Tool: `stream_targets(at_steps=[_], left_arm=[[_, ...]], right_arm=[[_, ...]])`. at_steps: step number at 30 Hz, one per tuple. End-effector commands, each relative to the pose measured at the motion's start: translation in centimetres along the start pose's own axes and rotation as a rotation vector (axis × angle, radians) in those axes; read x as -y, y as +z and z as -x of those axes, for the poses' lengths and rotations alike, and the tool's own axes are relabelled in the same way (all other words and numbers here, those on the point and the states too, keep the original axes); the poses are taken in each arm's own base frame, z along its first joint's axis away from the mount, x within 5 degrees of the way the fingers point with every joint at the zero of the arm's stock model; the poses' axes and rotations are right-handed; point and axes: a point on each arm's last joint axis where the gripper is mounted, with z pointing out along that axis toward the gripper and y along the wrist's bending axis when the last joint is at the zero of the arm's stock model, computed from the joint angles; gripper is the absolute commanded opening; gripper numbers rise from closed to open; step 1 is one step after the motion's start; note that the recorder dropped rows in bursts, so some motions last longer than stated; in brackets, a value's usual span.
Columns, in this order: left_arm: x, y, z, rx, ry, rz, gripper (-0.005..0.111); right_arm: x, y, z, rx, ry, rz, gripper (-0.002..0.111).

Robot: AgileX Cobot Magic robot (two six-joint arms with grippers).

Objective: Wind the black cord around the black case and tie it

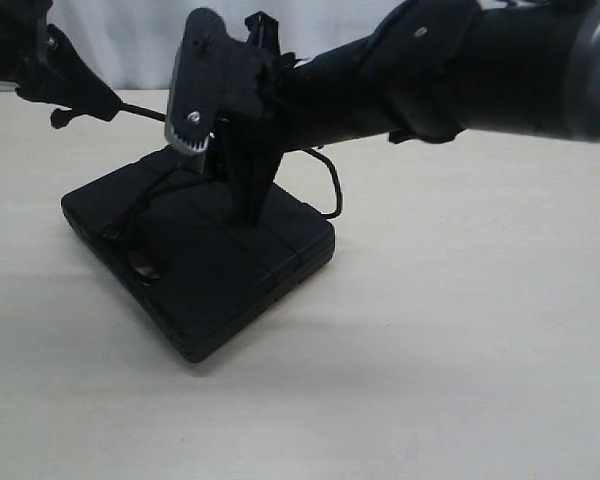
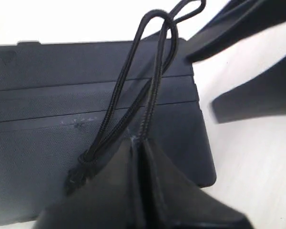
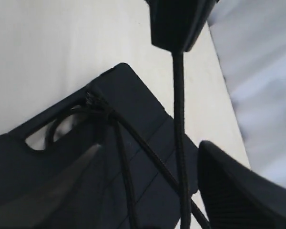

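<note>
While the black case lies flat on the table, the left fingers are clenched on the black cord, with one strand pinched in the seam where their tips meet. From that pinch the cord runs out ahead of the tips, doubles into a narrow loop past the far edge of the case, and comes back to a knot on the lid just beside the left fingers. The case sits directly below these fingertips, its ribbed bands crossing under the strands.

The right fingers are spread apart and released (both wrist views show a wide gap between them). Strands of cord pass through that gap: one runs taut up to the left fingers, and the others slant to the knot at the corner of the handle slot. I cannot tell whether either right finger touches a strand. In the exterior view the right fingers point down at the lid near its middle. The left fingers are raised off to one side, with a straight length of cord stretched from them toward the right fingers.
</note>
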Motion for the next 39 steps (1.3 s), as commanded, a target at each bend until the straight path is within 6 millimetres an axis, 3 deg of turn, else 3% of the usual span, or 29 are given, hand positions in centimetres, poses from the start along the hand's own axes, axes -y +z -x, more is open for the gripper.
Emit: stream_targets(at_steps=[1,5,12,18,25,32,35,39], left_arm=[[0.8,-1.1,0.4,0.03,0.02,0.007,0.0],[0.9,-1.2,0.4,0.029,0.024,0.004,0.0],[1.0,-1.2,0.4,0.028,0.043,-0.001,0.0],[1.0,-1.2,0.4,0.03,0.042,-0.002,0.0],[1.0,-1.2,0.4,0.029,0.045,-0.002,0.0],[0.7,-1.2,0.5,0.045,0.043,0.021,0.0],[0.9,-1.1,0.8,0.077,0.025,0.004,0.007],[0.8,-1.2,1.0,0.101,0.017,0.008,0.029]], right_arm=[[-0.9,2.6,-0.3,-0.051,-0.077,-0.084,0.05],[-1.0,4.2,-0.8,-0.103,-0.077,-0.198,0.05],[-0.5,4.3,-1.0,-0.122,-0.079,-0.26,0.045],[-0.2,4.2,-0.4,-0.1,-0.069,-0.254,0.03],[-0.6,4.3,-0.1,-0.071,-0.043,-0.183,0.004],[-0.8,4.4,0.0,-0.063,0.0,-0.165,0.004],[-0.6,4.0,0.2,-0.056,0.0,-0.175,0.004],[-0.2,3.3,0.7,-0.039,0.022,-0.185,0.004]])
